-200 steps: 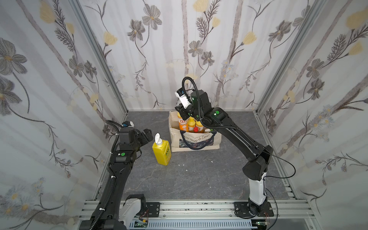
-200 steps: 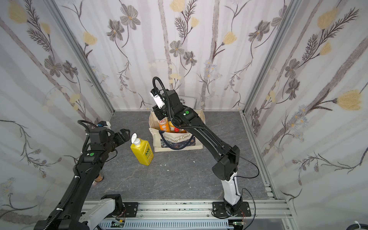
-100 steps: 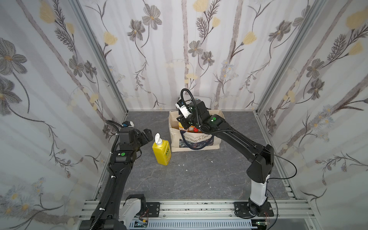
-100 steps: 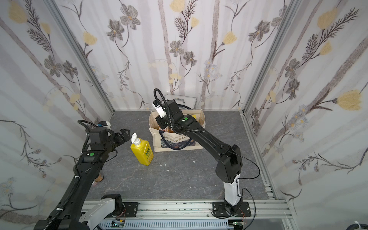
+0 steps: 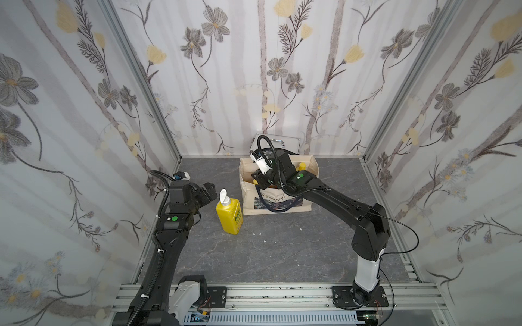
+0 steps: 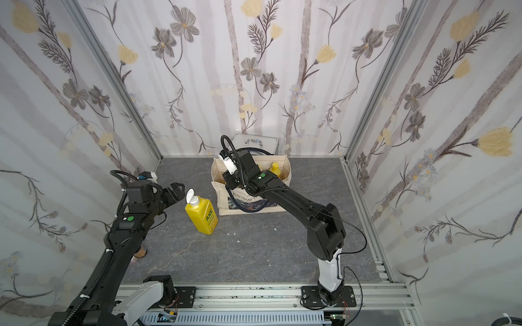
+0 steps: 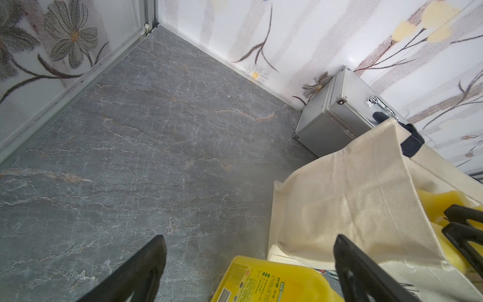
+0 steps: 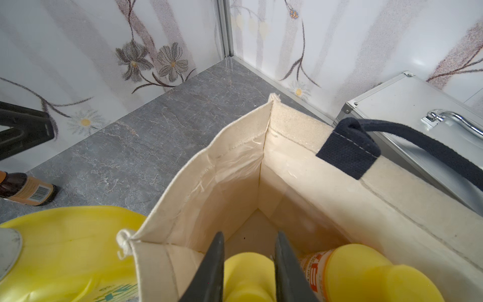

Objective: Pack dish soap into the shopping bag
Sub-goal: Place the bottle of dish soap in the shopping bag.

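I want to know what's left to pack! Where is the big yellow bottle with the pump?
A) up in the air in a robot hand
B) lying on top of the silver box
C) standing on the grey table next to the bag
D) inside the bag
C: the big yellow pump bottle stands upright on the grey table, just outside the shopping bag.

The yellow pump bottle reads "AXE"; the shopping bag bears the script "Nos coups de".
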